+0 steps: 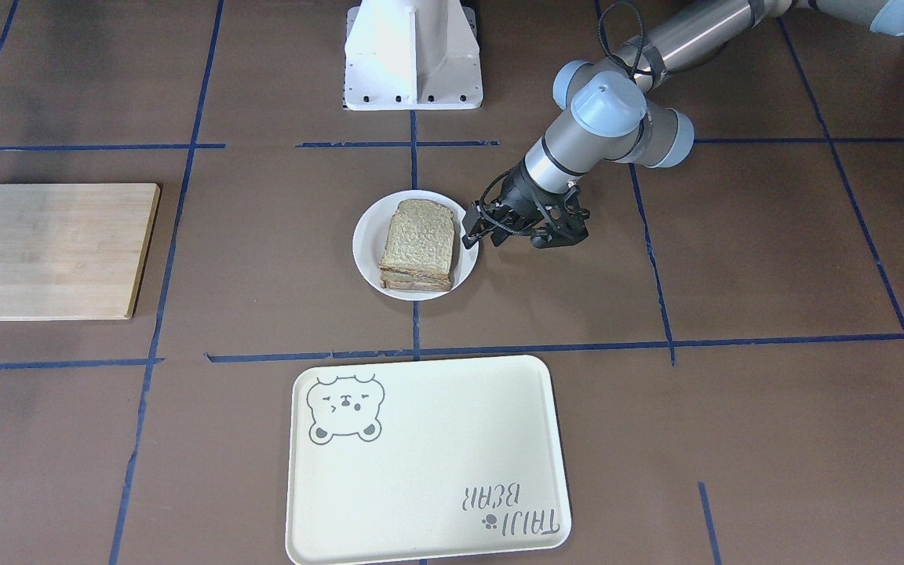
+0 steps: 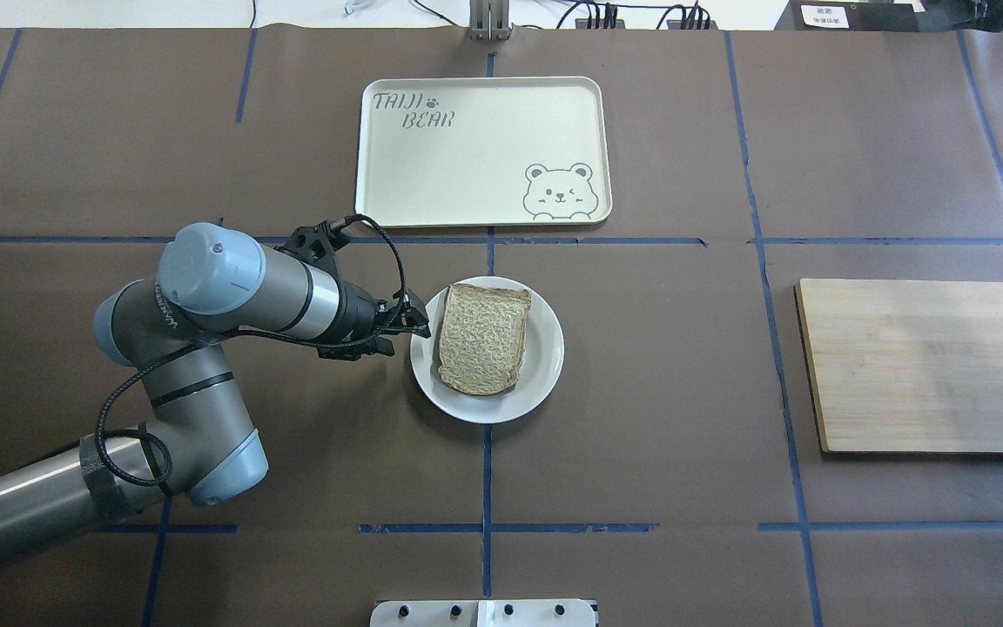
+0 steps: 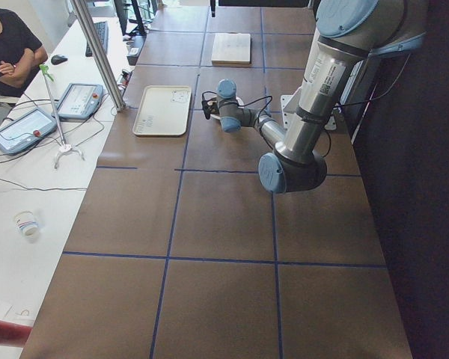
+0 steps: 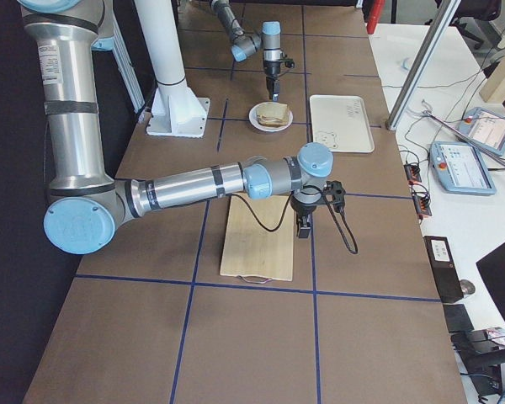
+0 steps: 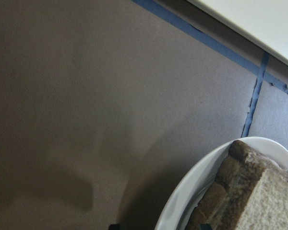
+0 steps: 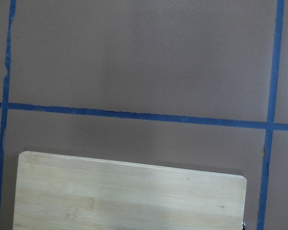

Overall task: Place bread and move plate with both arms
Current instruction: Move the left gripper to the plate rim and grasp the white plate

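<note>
The bread (image 1: 419, 239) lies flat on the small white plate (image 1: 366, 243) at the table's middle, with more layers stacked under it. Both also show in the overhead view, bread (image 2: 484, 335) on plate (image 2: 545, 357). My left gripper (image 2: 419, 326) is low at the plate's rim on the robot's left side. In the left wrist view the plate's rim (image 5: 182, 206) and the bread's crust (image 5: 221, 191) sit between two dark fingertips set apart, so it is open. My right gripper (image 4: 304, 227) hangs over the wooden board's edge; I cannot tell its state.
A cream tray with a bear drawing (image 2: 484, 148) lies beyond the plate. A wooden cutting board (image 2: 924, 366) lies at the robot's right, also seen in the right wrist view (image 6: 129, 196). A white pedestal (image 1: 413, 55) stands at the robot's base.
</note>
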{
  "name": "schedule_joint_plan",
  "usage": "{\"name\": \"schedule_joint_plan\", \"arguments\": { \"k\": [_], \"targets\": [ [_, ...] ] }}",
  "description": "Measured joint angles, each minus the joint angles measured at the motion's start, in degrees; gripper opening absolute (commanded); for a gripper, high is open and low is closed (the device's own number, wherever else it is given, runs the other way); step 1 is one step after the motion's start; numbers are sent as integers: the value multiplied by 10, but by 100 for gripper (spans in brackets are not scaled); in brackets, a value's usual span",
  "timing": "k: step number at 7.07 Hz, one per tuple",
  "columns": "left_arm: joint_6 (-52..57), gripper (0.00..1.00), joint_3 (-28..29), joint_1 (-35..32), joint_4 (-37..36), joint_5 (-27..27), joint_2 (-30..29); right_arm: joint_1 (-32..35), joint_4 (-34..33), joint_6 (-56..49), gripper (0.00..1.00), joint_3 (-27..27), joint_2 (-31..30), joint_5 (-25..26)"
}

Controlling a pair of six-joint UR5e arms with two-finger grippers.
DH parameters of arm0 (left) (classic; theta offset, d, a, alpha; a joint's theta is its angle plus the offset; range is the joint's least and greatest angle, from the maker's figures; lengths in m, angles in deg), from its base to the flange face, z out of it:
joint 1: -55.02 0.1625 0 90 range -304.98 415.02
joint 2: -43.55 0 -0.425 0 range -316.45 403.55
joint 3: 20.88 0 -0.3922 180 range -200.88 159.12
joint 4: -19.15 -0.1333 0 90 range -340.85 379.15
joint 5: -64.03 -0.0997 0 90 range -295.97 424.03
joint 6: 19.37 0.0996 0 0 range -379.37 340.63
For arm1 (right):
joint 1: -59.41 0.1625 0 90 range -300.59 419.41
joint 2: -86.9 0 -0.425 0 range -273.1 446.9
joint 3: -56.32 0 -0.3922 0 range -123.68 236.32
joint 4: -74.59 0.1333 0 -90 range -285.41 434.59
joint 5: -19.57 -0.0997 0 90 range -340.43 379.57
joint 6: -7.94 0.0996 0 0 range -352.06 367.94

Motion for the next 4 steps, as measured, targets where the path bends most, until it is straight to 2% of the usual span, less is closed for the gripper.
{"name": "schedule_joint_plan", "arguments": {
  "k": [1, 4],
  "targets": [
    [0, 56, 3, 3, 0, 0, -2, 0, 0, 0, 100, 0, 0, -1],
    [0, 54, 8, 11, 0, 0, -5, 2, 1, 0, 100, 1, -6, -4]
  ]
}}
